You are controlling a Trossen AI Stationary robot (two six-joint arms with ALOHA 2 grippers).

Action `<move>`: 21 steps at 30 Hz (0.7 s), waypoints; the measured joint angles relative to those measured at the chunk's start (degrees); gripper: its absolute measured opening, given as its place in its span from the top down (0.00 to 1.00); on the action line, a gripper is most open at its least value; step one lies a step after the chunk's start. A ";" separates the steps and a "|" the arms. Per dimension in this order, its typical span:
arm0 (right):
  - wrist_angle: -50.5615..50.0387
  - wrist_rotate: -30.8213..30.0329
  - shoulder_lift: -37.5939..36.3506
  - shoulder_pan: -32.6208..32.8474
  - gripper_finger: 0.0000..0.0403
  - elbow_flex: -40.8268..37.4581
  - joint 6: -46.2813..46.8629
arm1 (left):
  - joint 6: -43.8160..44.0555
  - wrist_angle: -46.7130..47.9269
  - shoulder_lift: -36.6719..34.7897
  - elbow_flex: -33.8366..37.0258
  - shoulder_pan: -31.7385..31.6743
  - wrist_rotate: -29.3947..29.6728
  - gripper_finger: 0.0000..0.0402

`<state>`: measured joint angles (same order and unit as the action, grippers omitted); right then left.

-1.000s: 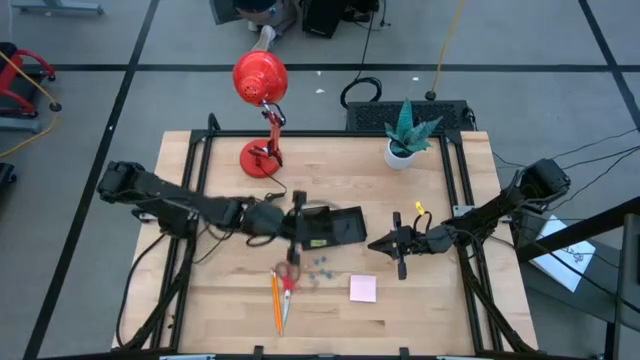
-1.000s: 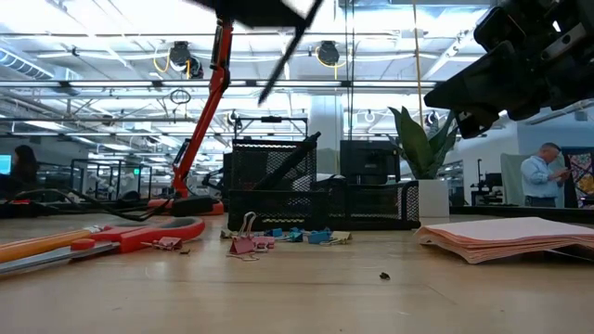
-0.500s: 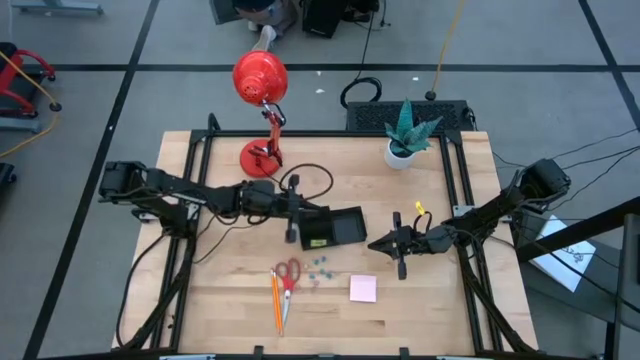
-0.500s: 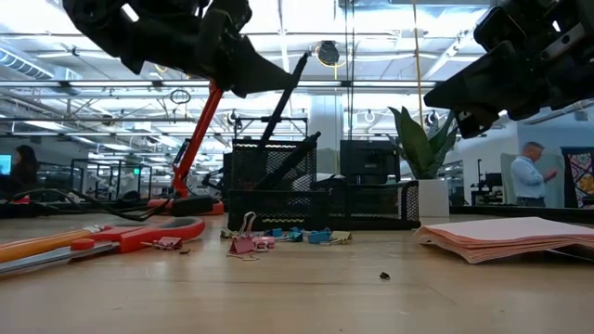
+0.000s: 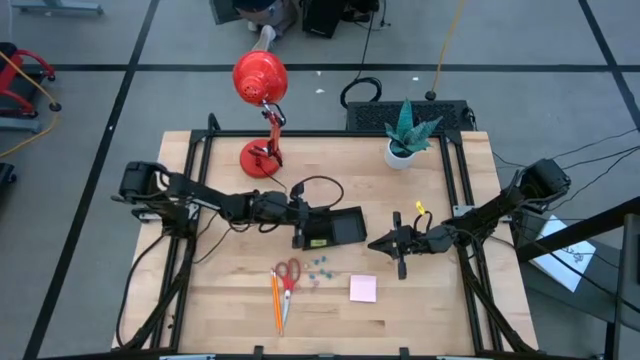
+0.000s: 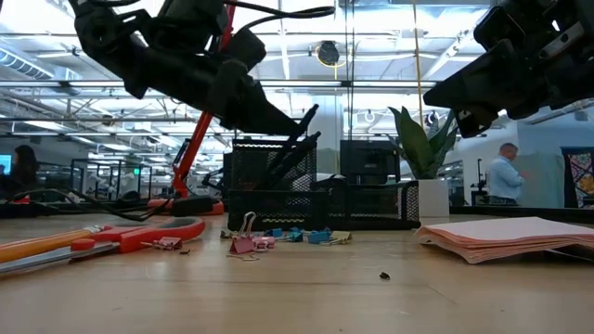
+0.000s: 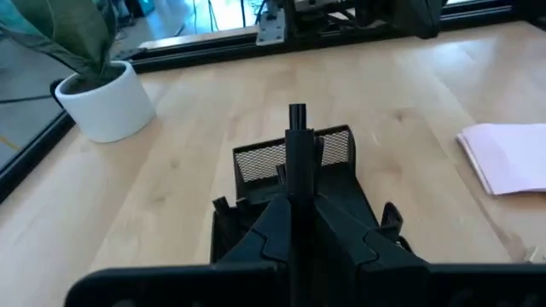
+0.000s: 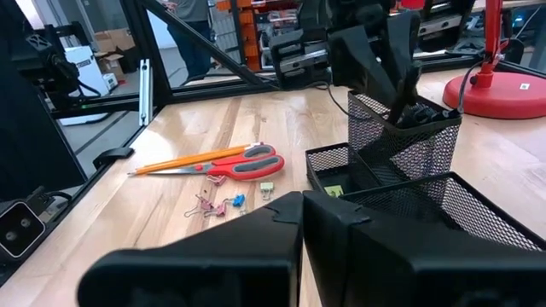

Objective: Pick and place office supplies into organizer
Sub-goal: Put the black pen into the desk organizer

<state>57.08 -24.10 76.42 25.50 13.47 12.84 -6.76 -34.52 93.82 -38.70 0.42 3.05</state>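
One scissors, one sticky pad, two pencils.

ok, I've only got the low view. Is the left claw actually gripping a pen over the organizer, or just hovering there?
Observer: Gripping. In the left wrist view a black pen is clamped in the left claw, pointing toward the organizer.
Operator: Which end of the organizer is it over?
Observer: From the high view, the end nearest the left arm, where the tall mesh cup is.
Operator: And the right arm?
Observer: The right claw is shut with nothing in it. It sits just off the organizer's other end, not touching.
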 joint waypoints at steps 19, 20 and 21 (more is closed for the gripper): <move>-0.40 0.02 0.00 -0.02 0.99 0.01 -0.02 | 5.32 7.60 -0.24 -0.26 -0.02 3.65 0.92; -0.42 0.00 0.00 -0.02 0.99 0.00 -0.02 | 5.52 8.20 -0.24 -0.27 -0.02 3.59 0.92; -0.40 -0.02 0.00 -0.02 0.99 0.02 -0.02 | 5.68 8.78 -0.25 -0.31 -0.02 3.45 0.92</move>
<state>56.68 -24.11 76.42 25.47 13.50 12.82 -1.08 -25.74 93.57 -39.00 0.40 6.50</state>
